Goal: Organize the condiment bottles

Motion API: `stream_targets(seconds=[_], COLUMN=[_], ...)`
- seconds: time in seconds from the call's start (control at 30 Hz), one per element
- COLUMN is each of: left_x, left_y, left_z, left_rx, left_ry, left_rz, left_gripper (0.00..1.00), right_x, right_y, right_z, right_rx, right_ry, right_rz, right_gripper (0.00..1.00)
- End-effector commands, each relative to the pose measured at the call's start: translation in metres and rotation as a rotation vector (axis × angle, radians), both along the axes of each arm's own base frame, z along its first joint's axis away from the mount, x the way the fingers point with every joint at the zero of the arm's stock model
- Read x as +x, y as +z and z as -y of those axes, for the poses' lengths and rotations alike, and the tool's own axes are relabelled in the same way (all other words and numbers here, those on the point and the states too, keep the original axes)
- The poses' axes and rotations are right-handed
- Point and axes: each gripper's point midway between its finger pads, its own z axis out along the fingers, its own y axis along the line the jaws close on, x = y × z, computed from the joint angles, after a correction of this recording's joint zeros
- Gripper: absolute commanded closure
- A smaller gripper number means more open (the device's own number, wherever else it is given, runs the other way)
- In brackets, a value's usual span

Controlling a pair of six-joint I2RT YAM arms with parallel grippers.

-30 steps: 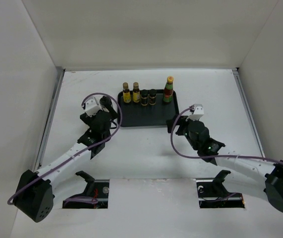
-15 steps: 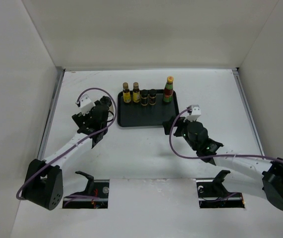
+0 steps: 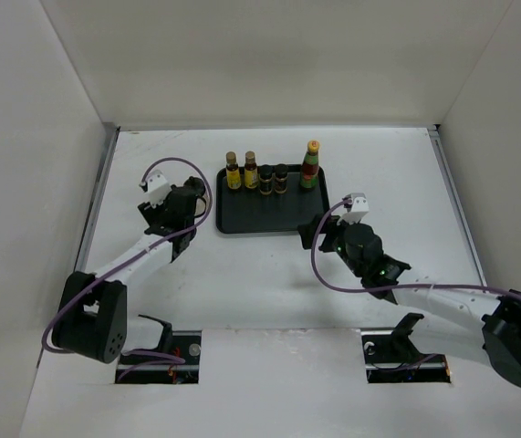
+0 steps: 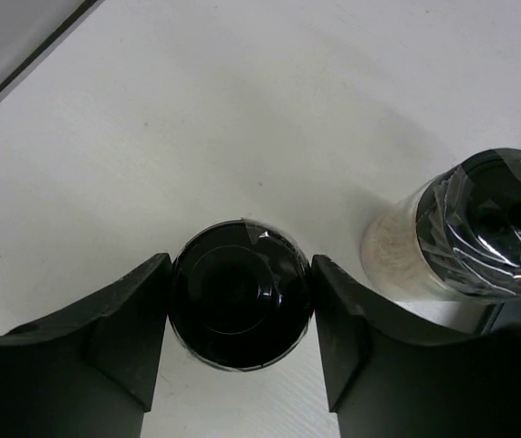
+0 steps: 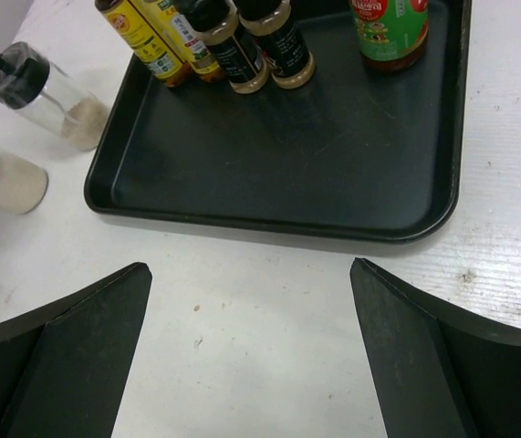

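My left gripper is shut on the black cap of a squat cream jar, which stands on the table. The second cream jar stands just to its right. In the top view the left gripper is left of the black tray and hides the jar it grips, while the second jar partly shows. Two yellow-labelled bottles, two dark bottles and the red bottle stand along the tray's far edge. My right gripper is open and empty over the table at the tray's near edge. Both jars show beside the tray's left side.
White walls enclose the table on the left, back and right. The right arm's purple cable loops in front of the tray. Two dark cut-outs sit in the near edge by the arm bases.
My left gripper has swung left and back, away from the tray's left edge, and now sits over the jars. My right gripper has shifted slightly left, staying open.
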Motion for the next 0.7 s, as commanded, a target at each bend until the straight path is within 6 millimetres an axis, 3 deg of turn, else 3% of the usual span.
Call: stream_targets(seconds=[0.0, 0.17, 0.3, 0.4, 0.47, 0.67], left_x=[0.000, -0.029, -0.039, -0.036, -0.027, 0.022], left_y=[0.028, 0.062, 0.105, 0.127, 0.136, 0.141], left_z=[-0.005, -0.004, 0.030, 0.078, 0.121, 0.248], left_rx=[-0.014, 0.003, -0.034, -0.071, -0.104, -0.172], left_ry=[0.015, -0.011, -0.126, -0.252, -0.347, -0.618], left_rz=[0.108, 0.184, 0.269, 0.306, 0.329, 0.379], left_gripper=[0.58, 0.61, 0.64, 0.64, 0.64, 0.64], right_x=[0.001, 0.002, 0.006, 0.011, 0.014, 0.019], right_y=[0.030, 0.034, 0.033, 0.030, 0.030, 0.025], right_z=[-0.006, 0.001, 0.011, 0.027, 0.038, 0.062], right_rx=[0.082, 0.097, 0.098, 0.097, 0.112, 0.143], right_ry=[0.012, -0.008, -0.052, -0.119, -0.163, -0.243], right_rz=[0.070, 0.081, 0.088, 0.089, 0.092, 0.080], right_gripper=[0.02, 0.03, 0.04, 0.04, 0.04, 0.04])
